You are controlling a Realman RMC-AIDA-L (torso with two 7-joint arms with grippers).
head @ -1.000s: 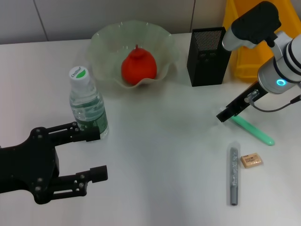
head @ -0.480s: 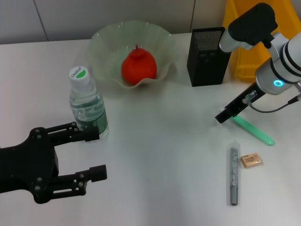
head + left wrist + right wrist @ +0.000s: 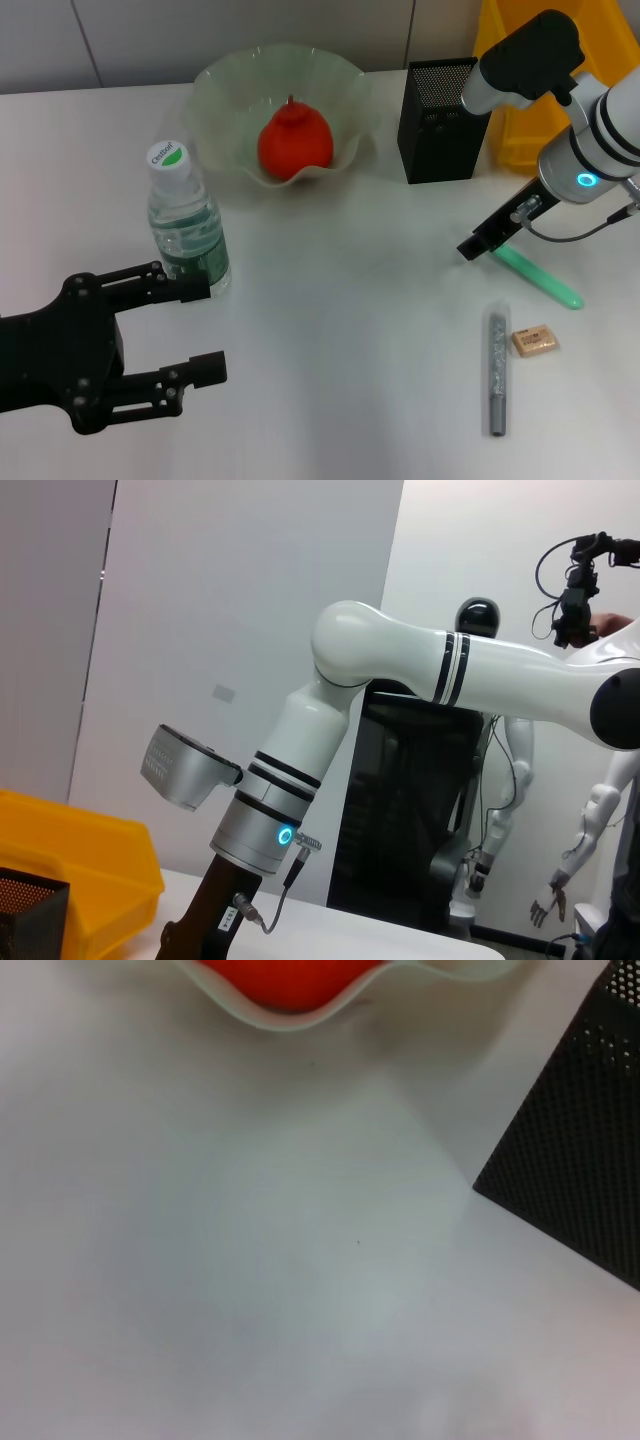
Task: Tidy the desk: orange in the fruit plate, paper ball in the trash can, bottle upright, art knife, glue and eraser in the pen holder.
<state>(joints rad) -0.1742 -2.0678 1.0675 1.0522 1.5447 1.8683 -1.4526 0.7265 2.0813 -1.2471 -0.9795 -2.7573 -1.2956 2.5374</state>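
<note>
Two left gripper (image 3: 205, 327) jaws apart, seemingly empty

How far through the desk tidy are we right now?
Done: the orange sits in the fruit plate and the bottle stands upright. No paper ball is visible on the desk. In hand: nothing; the right gripper hovers by the green stick, and the left gripper waits open near the bottle. Left: green stick, grey art knife and eraser go into the pen holder.
</note>
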